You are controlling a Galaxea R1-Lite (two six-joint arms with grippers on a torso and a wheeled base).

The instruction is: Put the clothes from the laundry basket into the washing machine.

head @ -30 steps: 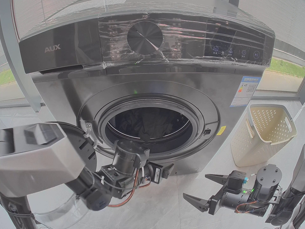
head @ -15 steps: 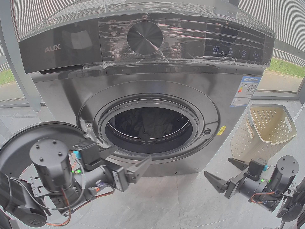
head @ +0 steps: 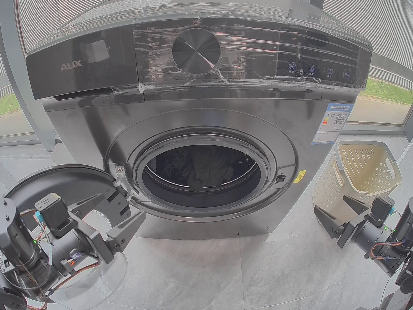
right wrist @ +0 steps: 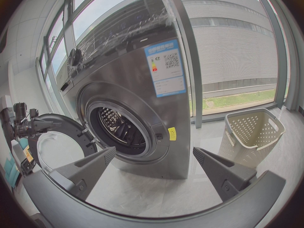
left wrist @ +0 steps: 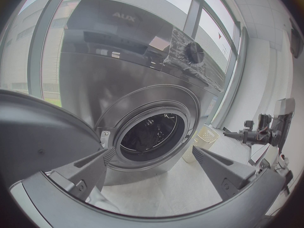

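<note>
Inside washing machine (head: pixel 241 117), dark clothes (head: pixel 202 166), well apart from left gripper (head: pixel 124 204), right gripper (head: pixel 330 202)

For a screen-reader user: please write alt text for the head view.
A grey washing machine, door open, holds dark clothes. A cream laundry basket stands to its right; left tool and right tool hang open in front.

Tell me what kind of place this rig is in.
Probably a laundry demo corner in a lab or office building rather than a home: a film-wrapped washing machine, a cream laundry basket on bare tiled floor, and floor-to-ceiling windows facing another building.
</note>
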